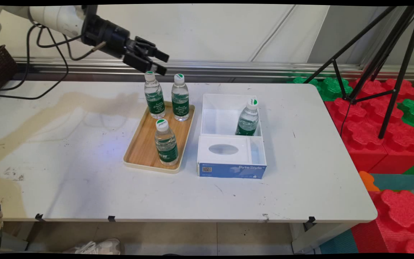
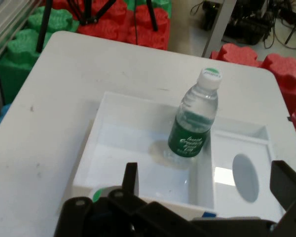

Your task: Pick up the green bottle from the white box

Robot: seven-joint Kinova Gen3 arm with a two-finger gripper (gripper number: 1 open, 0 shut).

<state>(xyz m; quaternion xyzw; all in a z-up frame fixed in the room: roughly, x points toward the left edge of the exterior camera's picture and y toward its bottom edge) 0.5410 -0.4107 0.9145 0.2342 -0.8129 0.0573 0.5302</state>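
A: What is the gripper [image 1: 157, 62] nearest to?

B: The rear-left bottle [image 1: 154, 95] on the wooden tray [image 1: 143, 149]. The gripper hangs just above and behind its cap, not touching it, fingers spread wide and holding nothing. The bottle stands upright, long axis vertical, green-and-white cap up.

A: And beside it?

B: A second bottle [image 1: 180, 98] stands just to its right, also upright. A third bottle [image 1: 166, 142] stands nearer the tray's front edge. The tray's front-left part is bare.

A: The white box [image 1: 212, 108]?

B: Just right of the tray, apart from it. Its rear compartment holds one upright bottle [image 2: 193, 121] in its right corner. The front section has a white lid with an oval opening [image 1: 223, 149].

A: Free space?

B: The table [image 1: 67, 144] is bare left of the tray and along the front edge. Red and green foam blocks [image 1: 379, 122] and a black tripod [image 1: 383, 61] stand off its right side.
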